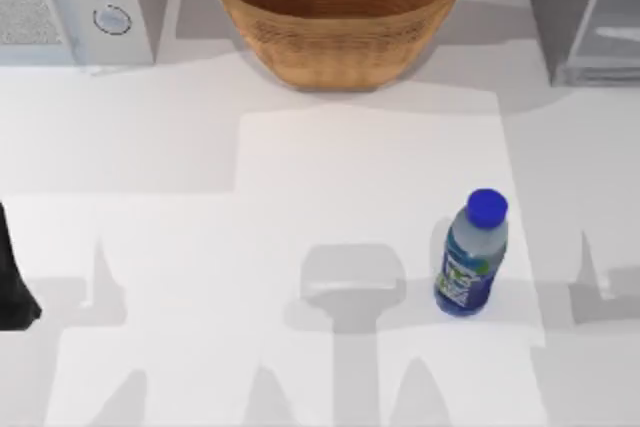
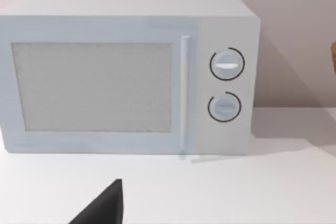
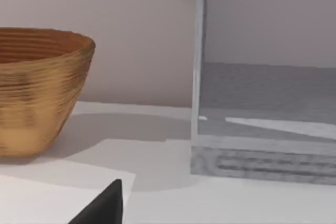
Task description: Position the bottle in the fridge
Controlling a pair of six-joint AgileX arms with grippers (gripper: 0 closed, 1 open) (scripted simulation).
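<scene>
Top view: small clear plastic water bottle (image 1: 472,255) with round blue cap and blue-green label, upright on the white desk (image 1: 300,247), toward the right side, well apart from everything else. Grey boxy fridge (image 1: 590,12) with pale translucent door panel at the far right corner of the desk. Woven brown wicker basket (image 1: 338,12) at the far middle. White-grey microwave (image 1: 70,2) with 2 round knobs at the far left. Dark piece of the left arm (image 1: 15,277) at the left edge of the desk, parked well away from the bottle.

Left wrist view: microwave (image 2: 126,72) straight ahead, door closed, with a black tip of the left tool (image 2: 105,207) low in frame; width of that tool: cannot tell.

Right wrist view: fridge (image 3: 262,103) close ahead with light interior seen through the panel, basket (image 3: 39,87) beside it, and a black tip of the right tool (image 3: 105,207) low in frame; width again: cannot tell.

Step in hand, by judgement: the very start, bottle untouched and not yet grasped. Next move likely for the right arm, nearer both bottle and fridge: descend over the bottle, close around the body below the cap, lift without tipping, then carry toward the fridge opening. Door state hard to read; possibly needs checking first.
</scene>
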